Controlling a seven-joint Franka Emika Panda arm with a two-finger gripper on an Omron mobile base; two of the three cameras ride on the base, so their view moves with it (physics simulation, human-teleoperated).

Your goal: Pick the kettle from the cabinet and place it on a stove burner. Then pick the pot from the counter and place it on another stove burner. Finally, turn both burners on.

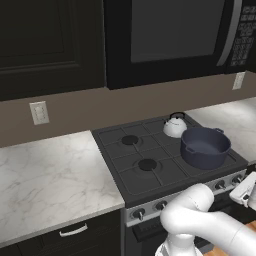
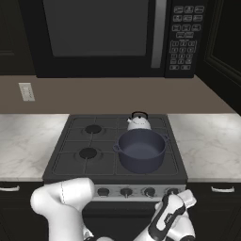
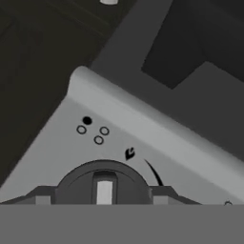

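Slippage is my worry — my gripper (image 3: 104,198) straddles the knob (image 3: 104,188) right under my palm, fingers apart and not yet pinching, so a loose twist leaves the pot (image 2: 140,150) and kettle (image 2: 139,121) up behind on cold burners.

Kettle (image 1: 174,125) and pot (image 1: 204,146) on cooktop (image 1: 125,172)

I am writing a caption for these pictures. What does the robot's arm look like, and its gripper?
The arm is glossy white, made of thick rounded segments with smooth bulging joints. Near the wrist a black band with a small white mark breaks the white. The gripper shows two small dark fingertips.
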